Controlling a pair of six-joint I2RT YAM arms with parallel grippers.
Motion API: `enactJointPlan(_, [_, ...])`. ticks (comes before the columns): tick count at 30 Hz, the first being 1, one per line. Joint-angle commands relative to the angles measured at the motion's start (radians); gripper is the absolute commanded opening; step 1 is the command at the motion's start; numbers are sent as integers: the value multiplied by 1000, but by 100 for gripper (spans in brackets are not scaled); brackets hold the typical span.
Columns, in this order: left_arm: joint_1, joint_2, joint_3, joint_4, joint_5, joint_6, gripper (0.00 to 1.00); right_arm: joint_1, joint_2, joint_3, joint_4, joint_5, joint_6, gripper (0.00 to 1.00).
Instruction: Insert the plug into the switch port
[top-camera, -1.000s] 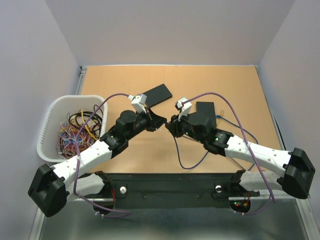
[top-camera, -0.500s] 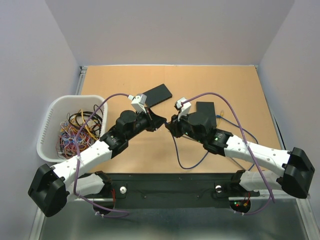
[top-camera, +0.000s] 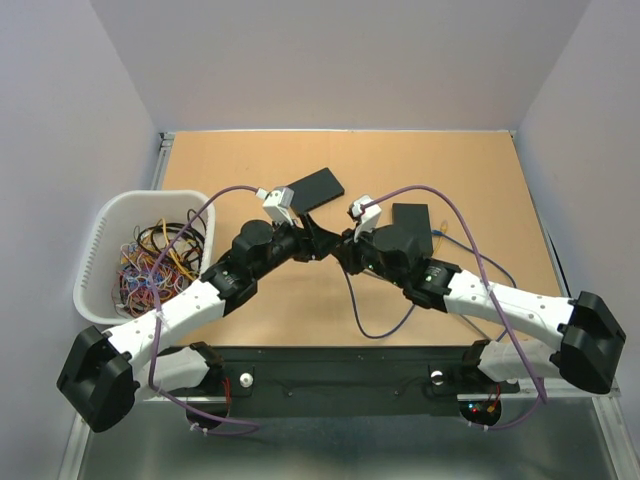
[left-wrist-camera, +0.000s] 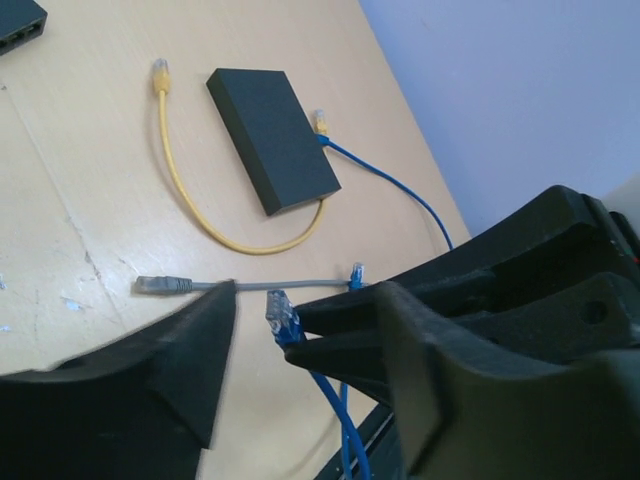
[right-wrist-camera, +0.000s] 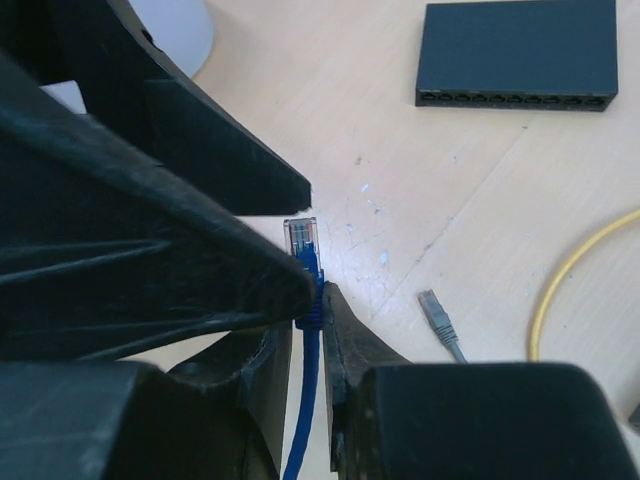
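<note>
The blue plug (right-wrist-camera: 303, 245) has a clear tip and stands pinched in my right gripper (right-wrist-camera: 318, 300), which is shut on its boot; the blue cable (top-camera: 381, 322) loops down to the table behind. My left gripper (left-wrist-camera: 305, 300) is open, its fingers (left-wrist-camera: 170, 370) spread to either side of the plug (left-wrist-camera: 281, 316) without touching it. The two grippers meet above the table's middle, left gripper (top-camera: 318, 240) against right gripper (top-camera: 343, 252). The black switch (right-wrist-camera: 515, 55) lies flat beyond them with its row of ports facing me, and in the top view the switch (top-camera: 313, 188) is just behind the left gripper.
A second black box (left-wrist-camera: 272, 137) lies to the right with a yellow cable (left-wrist-camera: 180, 170) and a blue lead beside it. A loose grey plug (right-wrist-camera: 437, 312) rests on the table. A white basket (top-camera: 92, 255) of tangled cables stands at the left edge.
My left gripper has opened and let go of the plug, which now stays in the right gripper. The right arm has shifted slightly left.
</note>
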Motion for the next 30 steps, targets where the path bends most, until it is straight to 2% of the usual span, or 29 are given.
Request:
enactJointPlan(1, [8, -5, 15, 36, -21, 41, 76, 8, 9, -28, 67, 88, 19, 0])
enactJointPlan(5, [77, 33, 41, 25, -12, 67, 81, -2, 26, -46, 64, 142, 26, 1])
enactJointPlan(8, [178, 117, 76, 68, 37, 98, 81, -57, 49, -56, 59, 145, 65, 0])
enactJointPlan(10, [248, 223, 128, 114, 54, 122, 81, -84, 81, -53, 56, 132, 82, 0])
enactJointPlan(15, [336, 490, 297, 212, 83, 233, 81, -141, 155, -16, 35, 136, 101, 1])
enactJointPlan(16, [351, 598, 391, 200, 94, 237, 79, -159, 173, 12, 29, 133, 109, 0])
enactJointPlan(19, [410, 791, 525, 182, 161, 201, 76, -274, 251, 94, 24, 66, 135, 1])
enactJointPlan(23, [445, 945, 725, 156, 177, 210, 76, -403, 436, 234, 15, 4, 125, 0])
enactJointPlan(27, [468, 1108, 921, 48, 226, 236, 76, -446, 598, 432, -27, -10, 109, 0])
enactJointPlan(28, [480, 1168, 955, 21, 243, 233, 75, -453, 685, 467, -36, -8, 108, 0])
enactJointPlan(30, [488, 1206, 1007, 19, 280, 222, 75, -471, 759, 570, -53, -1, 105, 0])
